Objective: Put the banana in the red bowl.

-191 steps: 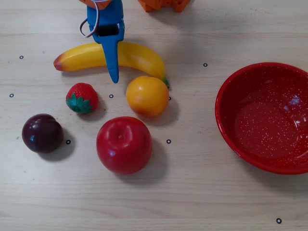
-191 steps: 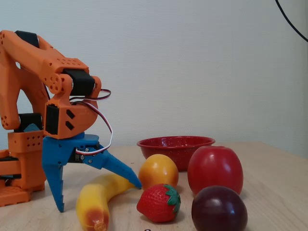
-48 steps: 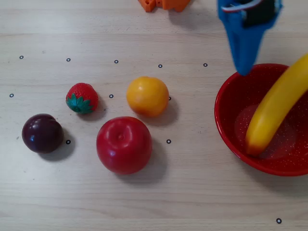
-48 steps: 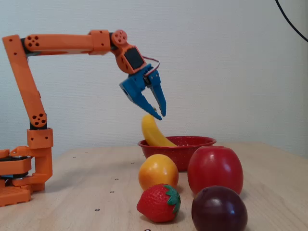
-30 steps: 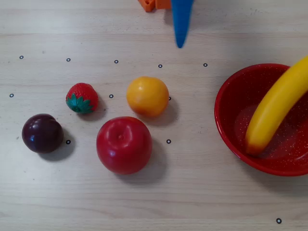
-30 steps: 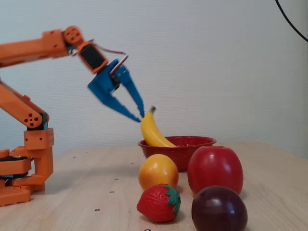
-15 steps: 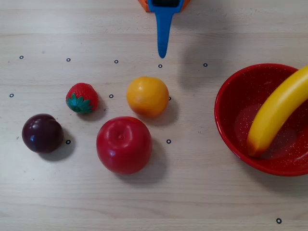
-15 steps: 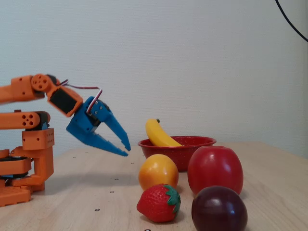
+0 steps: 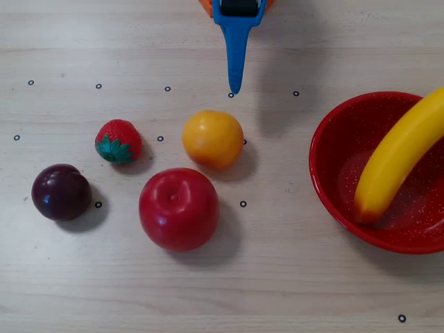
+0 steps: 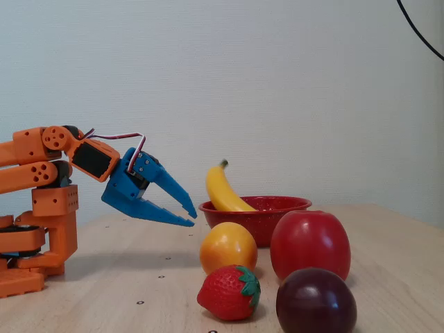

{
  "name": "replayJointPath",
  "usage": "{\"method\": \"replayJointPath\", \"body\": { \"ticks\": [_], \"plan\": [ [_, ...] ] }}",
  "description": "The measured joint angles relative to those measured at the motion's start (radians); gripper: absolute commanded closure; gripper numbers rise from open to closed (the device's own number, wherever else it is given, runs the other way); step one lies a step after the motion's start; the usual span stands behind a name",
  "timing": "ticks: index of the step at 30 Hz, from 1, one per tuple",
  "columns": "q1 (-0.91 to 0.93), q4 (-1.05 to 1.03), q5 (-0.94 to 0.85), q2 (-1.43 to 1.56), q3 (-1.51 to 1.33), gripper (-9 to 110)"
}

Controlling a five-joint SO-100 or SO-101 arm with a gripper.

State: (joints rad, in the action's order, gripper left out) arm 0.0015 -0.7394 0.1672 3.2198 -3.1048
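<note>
The yellow banana (image 9: pixel 402 153) lies in the red bowl (image 9: pixel 329 187) at the right of the overhead view, its reddish-orange tip low in the bowl and its other end resting over the far rim. In the fixed view the banana (image 10: pixel 222 190) leans up out of the red bowl (image 10: pixel 267 220). My blue gripper (image 10: pixel 191 214) hangs above the table left of the bowl, apart from it, open and empty. In the overhead view the gripper (image 9: pixel 235 89) enters from the top edge, with only one finger clearly shown.
A round orange fruit (image 9: pixel 213 139), a red apple (image 9: pixel 179 209), a strawberry (image 9: pixel 118 141) and a dark plum (image 9: pixel 61 192) stand on the wooden table left of the bowl. The orange arm base (image 10: pixel 35 229) stands at the far left of the fixed view.
</note>
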Motion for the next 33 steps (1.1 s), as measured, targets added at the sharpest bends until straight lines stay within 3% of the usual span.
{"method": "replayJointPath", "body": {
  "ticks": [11, 33],
  "plan": [
    [-0.002, -0.143, -0.029, 0.000, 0.000, 101],
    [-0.002, -0.143, -0.086, 0.000, 0.000, 101]
  ]
}}
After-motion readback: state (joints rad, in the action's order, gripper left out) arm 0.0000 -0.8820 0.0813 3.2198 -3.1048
